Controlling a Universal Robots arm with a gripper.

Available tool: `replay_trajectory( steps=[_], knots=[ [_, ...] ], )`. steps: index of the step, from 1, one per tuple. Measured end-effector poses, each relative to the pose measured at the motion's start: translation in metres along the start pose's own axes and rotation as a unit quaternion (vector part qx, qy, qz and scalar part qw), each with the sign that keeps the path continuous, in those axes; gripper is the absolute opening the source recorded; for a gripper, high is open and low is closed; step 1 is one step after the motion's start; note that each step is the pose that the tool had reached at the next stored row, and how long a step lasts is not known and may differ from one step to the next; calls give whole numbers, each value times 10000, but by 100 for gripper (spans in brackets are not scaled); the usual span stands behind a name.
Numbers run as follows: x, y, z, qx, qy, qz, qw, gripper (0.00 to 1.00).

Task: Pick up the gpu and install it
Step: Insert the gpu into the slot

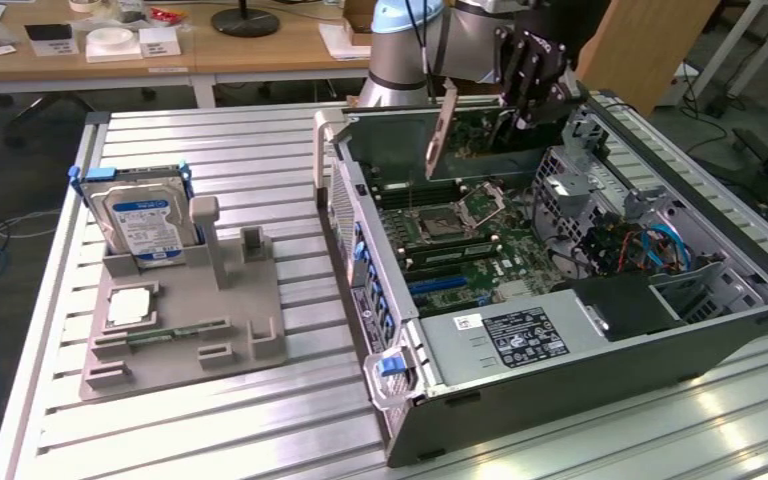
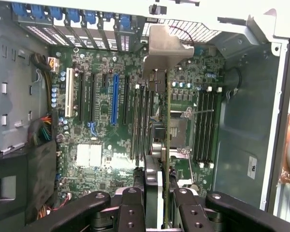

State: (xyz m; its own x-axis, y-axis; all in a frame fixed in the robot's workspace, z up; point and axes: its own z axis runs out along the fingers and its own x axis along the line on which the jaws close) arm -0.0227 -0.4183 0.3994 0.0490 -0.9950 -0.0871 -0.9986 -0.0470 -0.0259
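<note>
Grasps the gpu in the hand, clenched on the card from both sides. Hangs from the arm at the far end of the open computer case, in the upper part of the exterior view. Stands on its edge there, nearly upright, with the silver bracket turned to the exterior view's left. Reaches with its lower edge down between the walls of the case, over the far part of the motherboard. Not touching the board, but held clear above it.

From the wrist view, seen edge-on: only a thin line of the gpu running away from the hand, with the dark fingers closed on it at either side. Ends in the bracket, close to the perforated rear wall of the case. Lies in this view between the group of long black slots and the memory slots, roughly in line with the processor socket. Well apart from the blue slot, with several black slots between them.

Elsewhere in the exterior view, on the ribbed metal worktop: a grey holder, beside the case on the exterior view's left. Carries a hard drive with a blue and white label, standing upright at its far end. Inside the case, at the near end, a power supply with a black label.
</note>
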Motion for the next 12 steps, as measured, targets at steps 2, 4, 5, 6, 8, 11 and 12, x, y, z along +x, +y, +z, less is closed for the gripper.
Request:
replay_trajectory(
  steps=[2,4,5,6,8,11,12],
  knots=[
    [1,0,11,-7,-1,0,10000,27],
    [2,1,24,-12,-1,1,10000,27],
    [3,1,34,-13,-1,1,10000,27],
    [4,1,47,-14,-1,1,10000,27],
    [7,2,79,-14,-1,6,10000,27],
    [9,13,119,-2,4,145,9999,27],
    [10,16,129,3,5,193,9998,27]
  ],
)
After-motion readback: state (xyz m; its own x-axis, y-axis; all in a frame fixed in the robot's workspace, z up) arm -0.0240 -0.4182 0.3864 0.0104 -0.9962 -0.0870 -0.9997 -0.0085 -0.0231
